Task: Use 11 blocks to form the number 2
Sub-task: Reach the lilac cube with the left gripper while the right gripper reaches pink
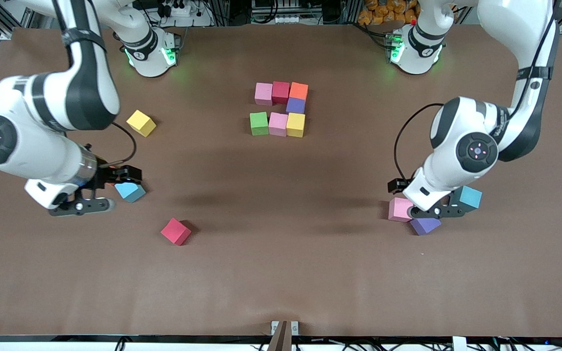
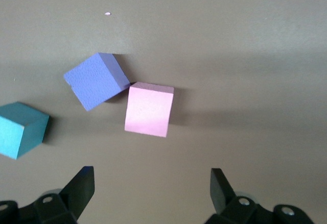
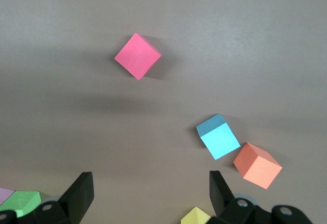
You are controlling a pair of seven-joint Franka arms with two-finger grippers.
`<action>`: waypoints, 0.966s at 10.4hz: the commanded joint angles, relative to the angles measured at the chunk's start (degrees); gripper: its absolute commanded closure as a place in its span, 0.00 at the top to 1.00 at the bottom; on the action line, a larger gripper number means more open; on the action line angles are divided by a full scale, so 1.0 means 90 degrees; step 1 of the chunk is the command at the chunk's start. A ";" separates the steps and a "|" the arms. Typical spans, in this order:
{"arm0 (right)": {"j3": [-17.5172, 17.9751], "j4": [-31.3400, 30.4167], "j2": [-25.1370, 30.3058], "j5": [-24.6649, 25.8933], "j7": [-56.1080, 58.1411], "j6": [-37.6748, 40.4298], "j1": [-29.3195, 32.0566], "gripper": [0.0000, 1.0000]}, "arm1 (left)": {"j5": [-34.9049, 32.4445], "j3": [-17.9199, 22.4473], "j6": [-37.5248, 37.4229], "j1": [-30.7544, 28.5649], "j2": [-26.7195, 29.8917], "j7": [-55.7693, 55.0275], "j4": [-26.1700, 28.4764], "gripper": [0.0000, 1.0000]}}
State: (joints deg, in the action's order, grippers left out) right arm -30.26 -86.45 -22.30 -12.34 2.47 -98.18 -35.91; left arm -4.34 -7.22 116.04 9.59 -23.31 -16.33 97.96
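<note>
Seven blocks touch in a partial number 2 mid-table: pink [image 1: 263, 93], red [image 1: 281, 91] and orange [image 1: 298, 90] in a row, purple [image 1: 295, 105] below the orange, then green [image 1: 259, 123], pink [image 1: 278, 124] and yellow [image 1: 295, 125]. My left gripper [image 1: 432, 210] [image 2: 152, 188] hangs open and empty over bare table beside a loose pink block [image 2: 148, 109], a purple block [image 2: 97, 81] and a teal block [image 2: 20, 129]. My right gripper [image 1: 96, 195] [image 3: 150, 191] is open and empty by a teal block [image 3: 218, 137] and an orange block [image 3: 257, 165].
A loose yellow block [image 1: 141, 123] lies toward the right arm's end, farther from the front camera than the right gripper. A loose red block [image 1: 175, 231] lies nearer to the camera. Both arms hold their grippers high over their ends of the brown table [image 1: 281, 282].
</note>
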 commanded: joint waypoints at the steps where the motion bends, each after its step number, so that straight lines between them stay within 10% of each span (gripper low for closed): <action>1: 0.0110 0.0015 -0.0158 -0.0249 0.0038 -0.0078 0.0016 1.00 | -0.0442 0.0031 0.0309 0.0038 -0.0270 0.0242 -0.0015 1.00; 10: 0.0579 -0.0414 -0.0734 -0.0260 0.1577 -0.1618 0.0016 1.00 | -0.0553 0.0041 0.0944 -0.0109 -0.1111 0.0272 0.0044 1.00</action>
State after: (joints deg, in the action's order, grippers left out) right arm -25.93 -89.83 -27.88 -14.26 12.45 -110.19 -35.95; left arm -8.78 -6.77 123.20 8.80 -32.68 -14.76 98.21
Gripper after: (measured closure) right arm 0.000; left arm 0.000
